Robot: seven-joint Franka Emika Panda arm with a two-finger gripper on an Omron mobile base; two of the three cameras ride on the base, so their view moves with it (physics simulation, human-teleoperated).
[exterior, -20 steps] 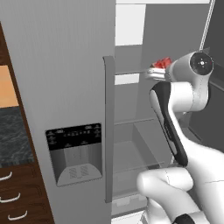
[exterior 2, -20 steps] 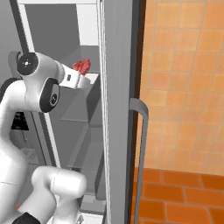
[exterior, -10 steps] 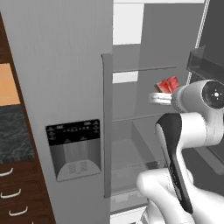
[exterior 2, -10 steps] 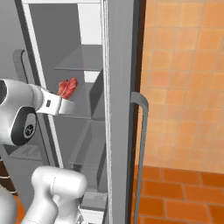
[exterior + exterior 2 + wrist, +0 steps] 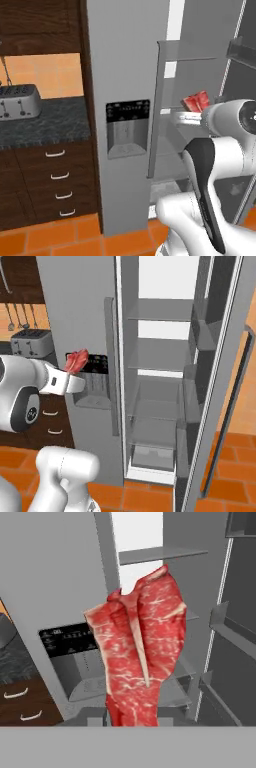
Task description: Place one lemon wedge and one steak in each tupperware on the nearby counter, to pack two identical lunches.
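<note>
In front of the tall grey two-door refrigerator (image 5: 127, 75), seen from the left base camera: raw red steak (image 5: 196, 102) held up at the end of the white arm, level with the black dispenser panel (image 5: 128, 111) and well apart from the long black stone-look counter (image 5: 45, 127) at left, where a silver toaster (image 5: 19, 101) stands. Gripper (image 5: 192, 111) mostly hidden behind the meat and the wrist. No tupperware to be made out on the visible stretch of counter.

From the right base camera: same steak (image 5: 77, 361) poking above the white hand, gripper (image 5: 75, 372) in front of the closed left door, beside the open compartment with its bare grey shelves (image 5: 160, 309). Open right door (image 5: 220, 381) swung wide at the frame's right.

Through the hand camera: marbled steak (image 5: 140, 662) with a pale strip of fat down its middle, rising straight out of the gripper (image 5: 131, 721) at the bottom edge, clamped fast on its lower end; fingertips themselves hidden by the meat. Dispenser panel and dark drawers behind it at left.

Judged as the carrying step: steak out of the refrigerator, not yet packed. Next, most likely, a drive and swing toward the counter, then a lowering into a tupperware before letting go, with care that the limp meat does not slip or drape over a container rim.
</note>
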